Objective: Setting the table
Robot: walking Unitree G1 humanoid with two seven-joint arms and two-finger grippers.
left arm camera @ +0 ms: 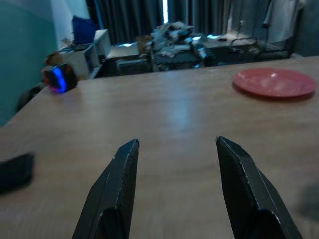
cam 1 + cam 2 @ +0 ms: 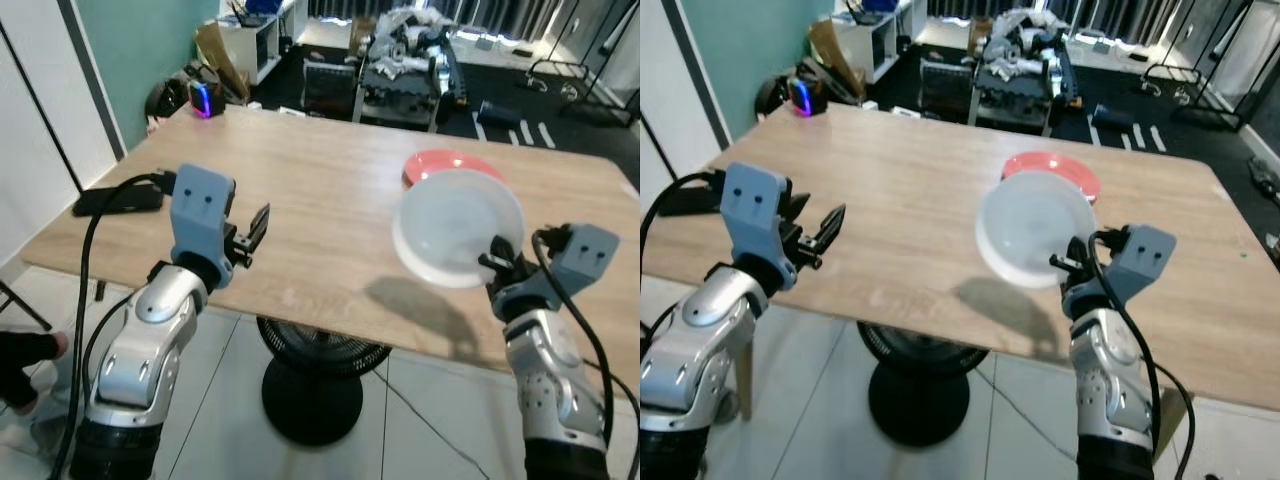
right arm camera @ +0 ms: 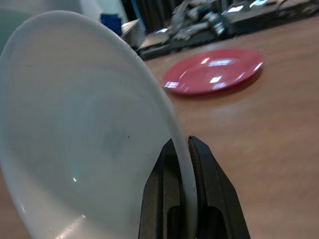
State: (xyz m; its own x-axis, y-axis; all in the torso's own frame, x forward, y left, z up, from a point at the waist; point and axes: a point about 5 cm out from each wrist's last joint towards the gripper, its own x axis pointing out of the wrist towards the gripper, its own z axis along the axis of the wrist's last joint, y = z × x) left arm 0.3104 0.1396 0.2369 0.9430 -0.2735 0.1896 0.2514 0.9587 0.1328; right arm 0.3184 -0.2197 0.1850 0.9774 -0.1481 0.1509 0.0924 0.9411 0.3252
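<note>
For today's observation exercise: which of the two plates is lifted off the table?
The white plate, pinched by the right gripper; the red plate lies flat.

Light wood-grain rectangular table [image 2: 330, 200] on wooden legs, standing on pale grey tiled floor [image 2: 420, 420]. Teal painted wall [image 2: 140, 50] at the far left, white panel with a black strip [image 2: 40, 110] beside it. White open shelf unit [image 2: 260, 35] in the far corner with brown cardboard [image 2: 222, 55] leaning against it. Dark floor beyond the table, cluttered black cart piled with grey and white gear [image 2: 405, 60]. Dark curtains [image 1: 199, 12] along the back, bright daylight showing between them. Black round device with a blue glowing light [image 2: 204, 100] at the table's far left corner. Flat black slab [image 2: 118, 200] at the table's left edge.
</note>
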